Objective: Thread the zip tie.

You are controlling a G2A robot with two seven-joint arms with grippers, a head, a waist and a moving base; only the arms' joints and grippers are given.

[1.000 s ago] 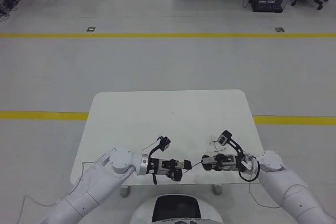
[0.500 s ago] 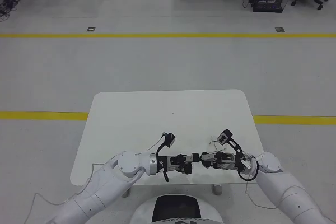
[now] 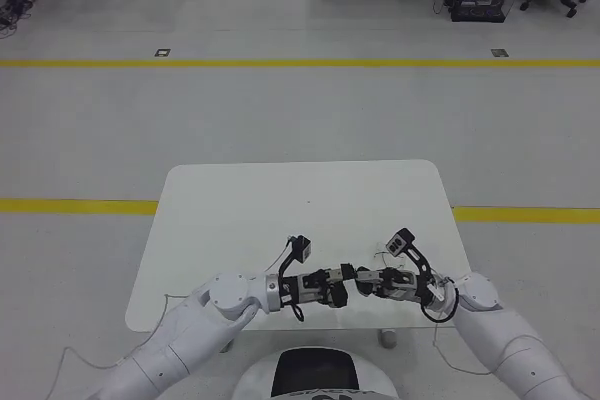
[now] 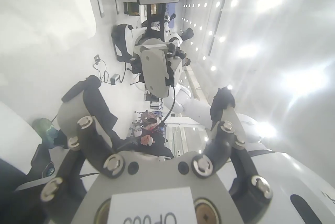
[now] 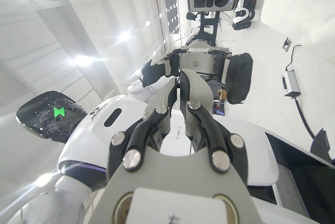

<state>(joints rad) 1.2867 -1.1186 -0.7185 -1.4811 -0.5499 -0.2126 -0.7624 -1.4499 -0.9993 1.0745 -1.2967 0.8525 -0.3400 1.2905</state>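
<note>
Above the front edge of the white table my two grippers meet tip to tip. The left gripper is open, its black-padded fingers spread wide in the left wrist view. It faces the right gripper head on. The right gripper has its fingers pressed together, and their tips point into the gap of the left gripper. The zip tie is too thin to make out between the two grippers; the right fingers hide whatever they pinch.
The tabletop behind the grippers is bare white. Yellow floor lines run past the table's left and right sides. A black cable hangs beside the right gripper's wrist.
My left gripper has moved right, toward the right gripper, closing the gap where a thin dark strip showed between them. The right gripper has shifted slightly left.
</note>
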